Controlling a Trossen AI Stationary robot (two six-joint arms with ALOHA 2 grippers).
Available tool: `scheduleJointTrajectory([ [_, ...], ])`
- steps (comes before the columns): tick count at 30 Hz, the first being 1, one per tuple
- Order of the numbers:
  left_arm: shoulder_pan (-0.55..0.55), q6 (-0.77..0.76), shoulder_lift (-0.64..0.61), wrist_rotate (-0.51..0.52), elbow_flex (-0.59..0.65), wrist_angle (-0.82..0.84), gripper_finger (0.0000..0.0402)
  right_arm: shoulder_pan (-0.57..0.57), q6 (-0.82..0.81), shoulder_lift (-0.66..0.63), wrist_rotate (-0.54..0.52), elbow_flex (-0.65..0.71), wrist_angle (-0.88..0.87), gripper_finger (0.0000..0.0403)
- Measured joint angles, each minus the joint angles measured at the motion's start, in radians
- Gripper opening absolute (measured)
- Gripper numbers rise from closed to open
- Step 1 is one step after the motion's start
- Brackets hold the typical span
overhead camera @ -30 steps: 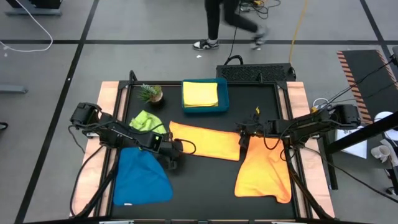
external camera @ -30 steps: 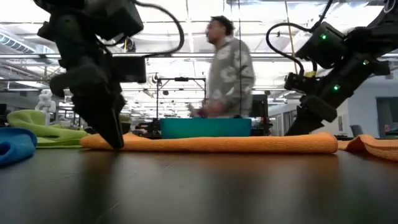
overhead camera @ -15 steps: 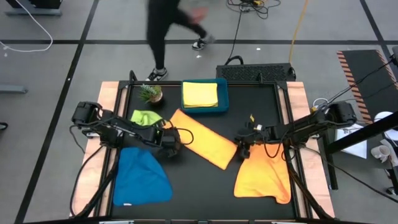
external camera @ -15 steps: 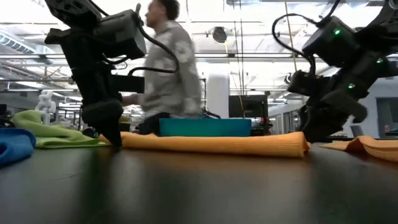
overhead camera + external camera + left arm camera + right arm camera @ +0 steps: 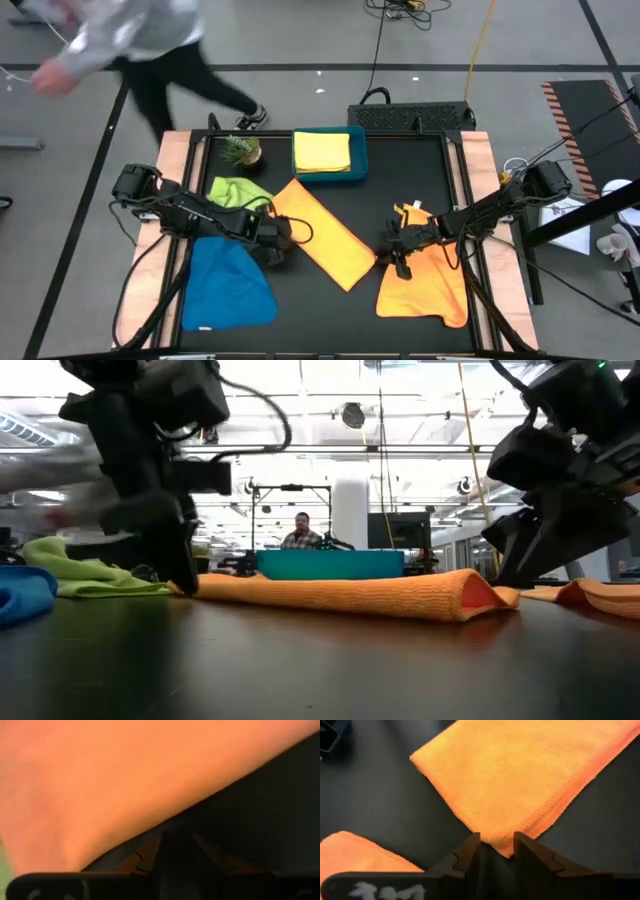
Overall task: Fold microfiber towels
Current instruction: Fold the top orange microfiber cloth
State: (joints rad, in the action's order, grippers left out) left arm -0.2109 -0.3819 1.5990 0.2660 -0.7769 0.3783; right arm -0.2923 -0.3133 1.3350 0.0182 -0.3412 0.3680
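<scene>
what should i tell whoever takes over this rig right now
Right gripper: open around a corner of the folded orange towel at mid-table.
Left gripper: at that towel's other end; grip unclear.
Second orange towel lies unfolded at the right, blue towel at front left, lime green towel crumpled behind it.
Done: yellow towel folded in the teal tray.
Left: finish the orange towel, then fold the rest.

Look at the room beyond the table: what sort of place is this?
Probably a robotics lab or workshop: a person walks past the table on a taped floor, cables trail about, and equipment racks stand under ceiling lights.
</scene>
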Motion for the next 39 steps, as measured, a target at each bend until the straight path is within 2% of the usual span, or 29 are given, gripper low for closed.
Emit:
scheduleJointTrajectory([
  [2, -0.021, 0.009, 0.000, -0.024, 0.000, -0.083, 0.0097, -0.001, 0.000, 0.000, -0.007, 0.000, -0.003, 0.0109],
  [5, -0.063, 0.061, -0.004, -0.044, 0.000, -0.302, 0.0097, 0.003, 0.012, 0.000, -0.029, 0.000, 0.001, 0.0109],
  [11, -0.150, 0.307, 0.071, -0.053, -0.008, -0.714, 0.0097, 0.028, 0.062, 0.000, -0.090, 0.000, 0.011, 0.0109],
  [14, -0.164, 0.379, 0.142, -0.056, -0.065, -0.790, 0.0102, 0.043, 0.070, -0.001, -0.097, 0.000, 0.014, 0.0109],
  [18, -0.162, 0.415, 0.283, -0.083, -0.200, -0.754, 0.0129, 0.058, 0.071, -0.001, -0.097, 0.000, 0.024, 0.0109],
  [22, -0.163, 0.465, 0.411, -0.099, -0.343, -0.682, 0.0176, 0.063, 0.070, -0.001, -0.096, -0.001, 0.032, 0.0109],
  [27, -0.168, 0.509, 0.473, -0.101, -0.476, -0.525, 0.0241, 0.062, 0.065, -0.001, -0.096, -0.001, 0.032, 0.0109],
  [31, -0.176, 0.510, 0.472, -0.094, -0.500, -0.492, 0.0271, 0.062, 0.065, -0.001, -0.096, -0.001, 0.029, 0.0109],
  [35, -0.191, 0.511, 0.472, -0.093, -0.492, -0.475, 0.0277, 0.062, 0.067, -0.001, -0.096, -0.001, 0.036, 0.0109],
  [39, -0.206, 0.520, 0.486, 0.011, -0.487, -0.452, 0.0270, 0.062, 0.072, -0.001, -0.096, -0.001, 0.045, 0.0109],
])
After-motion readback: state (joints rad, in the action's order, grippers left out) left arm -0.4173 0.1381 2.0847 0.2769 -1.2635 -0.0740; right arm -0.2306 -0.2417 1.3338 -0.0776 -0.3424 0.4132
